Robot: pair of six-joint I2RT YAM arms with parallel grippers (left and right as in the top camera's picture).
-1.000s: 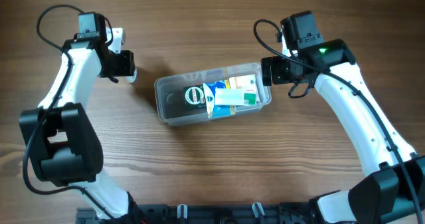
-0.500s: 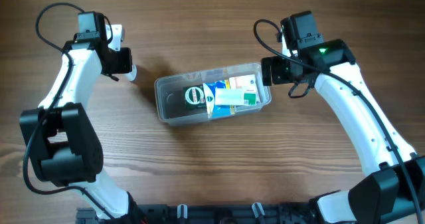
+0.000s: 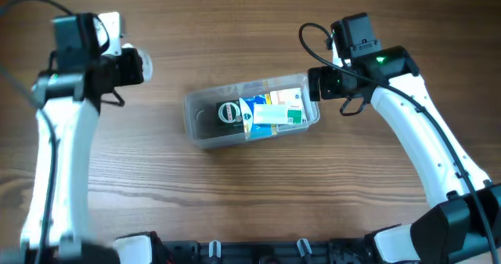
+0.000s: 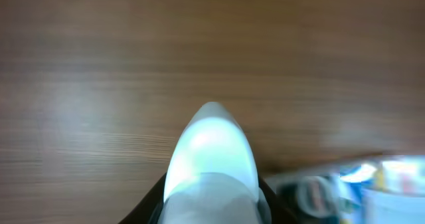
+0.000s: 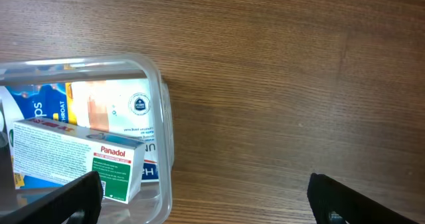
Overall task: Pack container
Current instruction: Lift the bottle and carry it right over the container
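Clear shallow plastic container (image 3: 196, 128), rectangular with rounded corners, lies on the brown wooden bench (image 3: 250, 193), with a white-and-green Panadol box (image 5: 73, 161) packed toward its right end. Just beside that end, the black right hand (image 5: 204, 187) hangs spread wide, gripping nothing. Well left of the container, the left hand (image 3: 137, 65) is blurred, so I cannot tell whether it is open or closed.

Both arms wear smooth white shells over black joint housings. The right arm (image 3: 419, 142) carries a black wrist block with a small green light (image 3: 381, 59), and a thin black cable (image 3: 302, 35) loops off it toward 10 o'clock. The left arm (image 3: 59, 154) shows blurred, with a black block at its 12 o'clock end. The right gripper (image 5: 205, 177) has black jaws.
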